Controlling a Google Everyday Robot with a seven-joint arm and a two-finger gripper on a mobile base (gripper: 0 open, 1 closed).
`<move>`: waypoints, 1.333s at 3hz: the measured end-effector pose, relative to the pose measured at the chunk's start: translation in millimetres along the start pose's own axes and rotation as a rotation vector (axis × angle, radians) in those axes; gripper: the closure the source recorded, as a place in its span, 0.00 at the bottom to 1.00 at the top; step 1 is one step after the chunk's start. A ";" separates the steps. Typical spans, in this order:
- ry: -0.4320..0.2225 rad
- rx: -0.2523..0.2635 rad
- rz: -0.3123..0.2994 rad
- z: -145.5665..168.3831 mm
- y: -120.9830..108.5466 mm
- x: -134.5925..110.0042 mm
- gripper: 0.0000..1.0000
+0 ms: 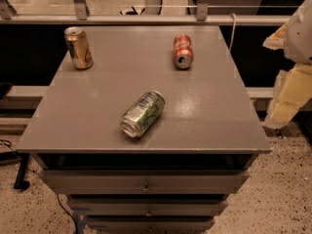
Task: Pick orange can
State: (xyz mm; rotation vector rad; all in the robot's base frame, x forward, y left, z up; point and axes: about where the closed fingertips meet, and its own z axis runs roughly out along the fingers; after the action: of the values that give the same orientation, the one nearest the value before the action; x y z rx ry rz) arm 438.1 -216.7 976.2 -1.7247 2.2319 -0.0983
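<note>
The orange can [79, 48] stands upright at the far left corner of the grey cabinet top [102, 116]. It is golden-orange with a silver top and a dark triangular logo. My gripper [291, 89] shows at the right edge of the camera view, beside the cabinet and off its top. It is far to the right of the orange can and holds nothing that I can see.
A red can [183, 51] lies on its side at the far right of the top. A green-and-silver can [142, 114] lies on its side near the front middle. Drawers [146, 182] sit below the top. A rail [146, 18] runs behind the cabinet.
</note>
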 end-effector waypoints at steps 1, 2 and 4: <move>0.000 0.000 0.000 0.0 0.0 0.0 0.00; -0.032 0.002 0.001 6.1 -5.6 -7.3 0.00; -0.240 -0.051 0.032 60.2 -53.2 -84.7 0.00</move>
State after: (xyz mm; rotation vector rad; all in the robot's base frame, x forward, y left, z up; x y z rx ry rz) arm 523.9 -141.9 949.7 -1.6301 2.1012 0.1656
